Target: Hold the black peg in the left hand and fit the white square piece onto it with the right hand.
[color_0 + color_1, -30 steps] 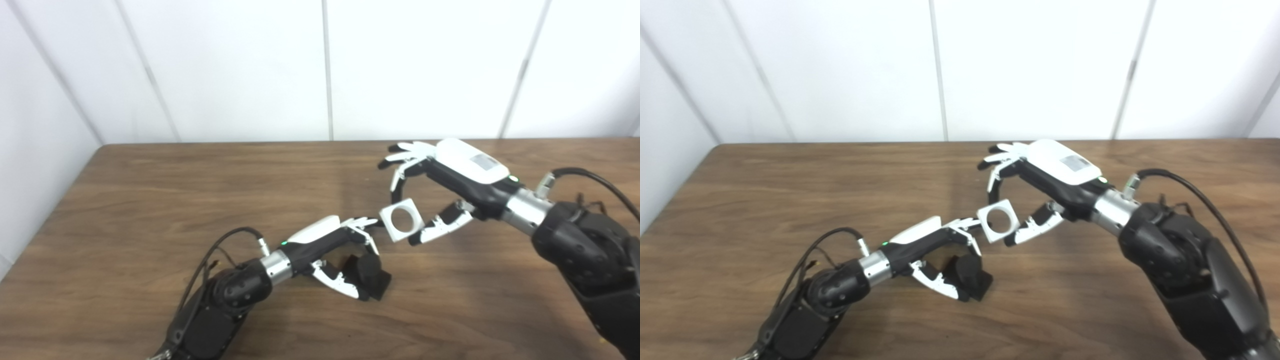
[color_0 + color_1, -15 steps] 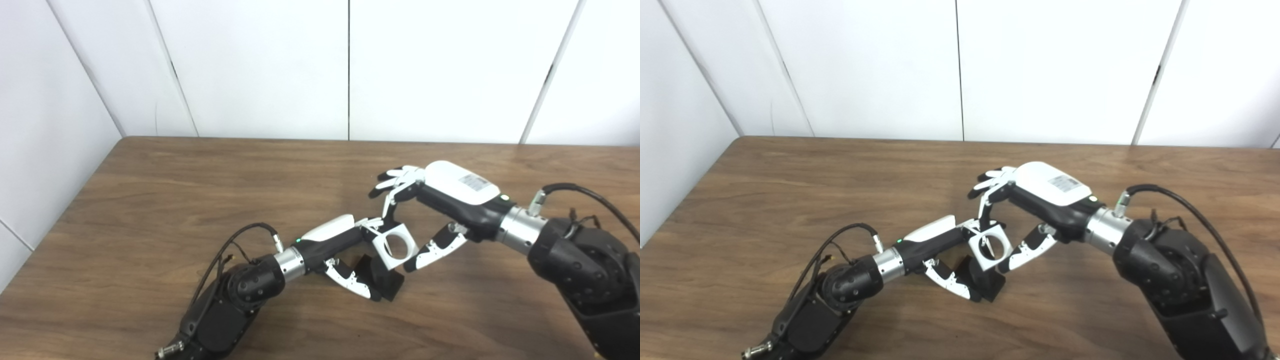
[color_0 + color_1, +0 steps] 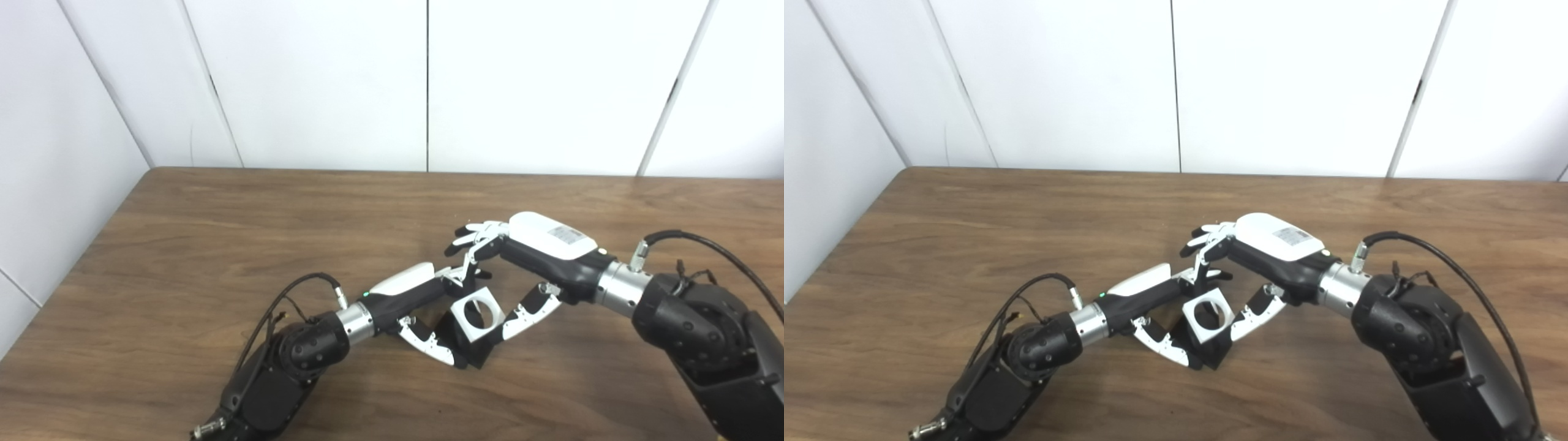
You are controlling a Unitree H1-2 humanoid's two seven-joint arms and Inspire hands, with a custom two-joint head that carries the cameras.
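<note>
Since half a second ago, the right hand (image 3: 539, 257) has lowered the white square piece with a round hole (image 3: 477, 313), fingers clamped on it, onto the black peg block (image 3: 465, 349) at frame centre on the brown wooden tabletop (image 3: 184, 245), gripped by the left hand (image 3: 422, 306).

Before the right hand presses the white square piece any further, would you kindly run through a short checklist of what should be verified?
1. Left hand holds the black peg: ok, fingers and thumb wrap its dark body low over the table.
2. Right hand grips the white square piece: ok, pinched between fingers above and thumb below.
3. Hole of the piece lines up with the peg: cannot tell, the piece hides the peg's tip.
4. Piece fully seated: cannot tell; it sits tilted against the peg.
5. Hands apart from each other: not ok, their fingertips crowd together above the piece.
</note>
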